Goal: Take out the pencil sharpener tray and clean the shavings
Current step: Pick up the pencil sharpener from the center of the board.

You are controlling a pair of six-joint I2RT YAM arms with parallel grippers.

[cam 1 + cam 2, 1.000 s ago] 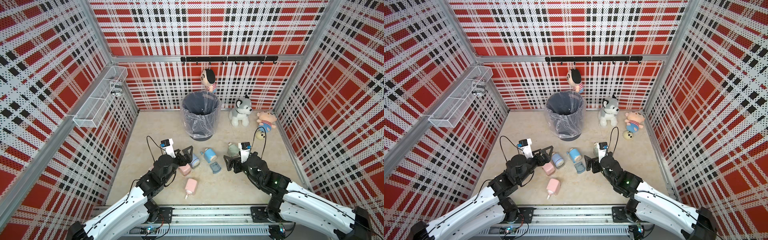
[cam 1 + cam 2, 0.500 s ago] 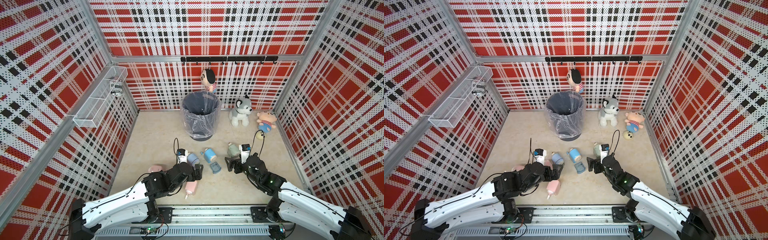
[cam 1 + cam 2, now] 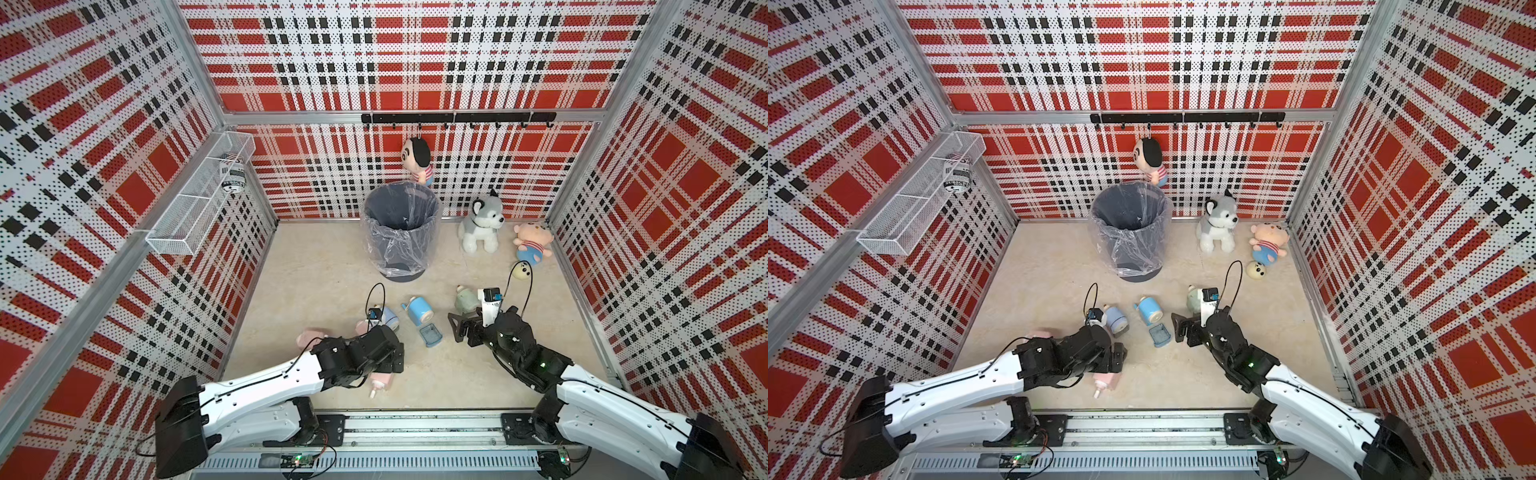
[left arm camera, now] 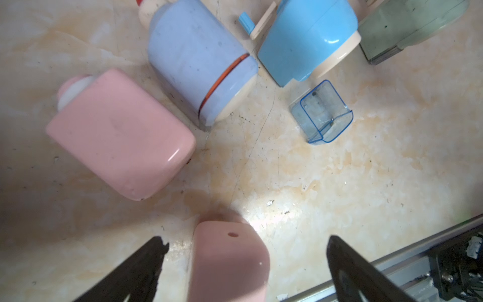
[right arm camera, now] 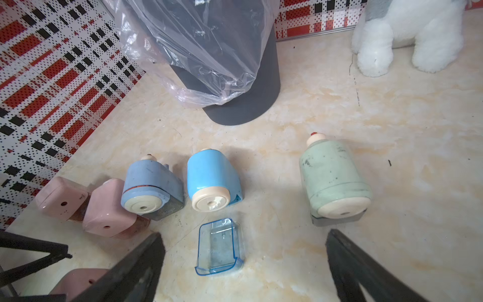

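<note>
A clear blue tray lies loose on the floor in front of the bright blue pencil sharpener. I make out no shavings in it, only faint specks. My right gripper is open, held well above the table to the right of the tray, nothing between its fingers. My left gripper is open and hangs over a pink sharpener near the front rail, one finger on each side, not touching it.
More sharpeners lie in a row: blue-grey, pale green, two pink. A lined grey bin stands behind them. Plush toys sit at the back right. The front rail is close to the left gripper.
My left arm swung from above the pink and blue-grey sharpeners toward the front and right, ending low over the front pink sharpener. The right arm barely moved.
</note>
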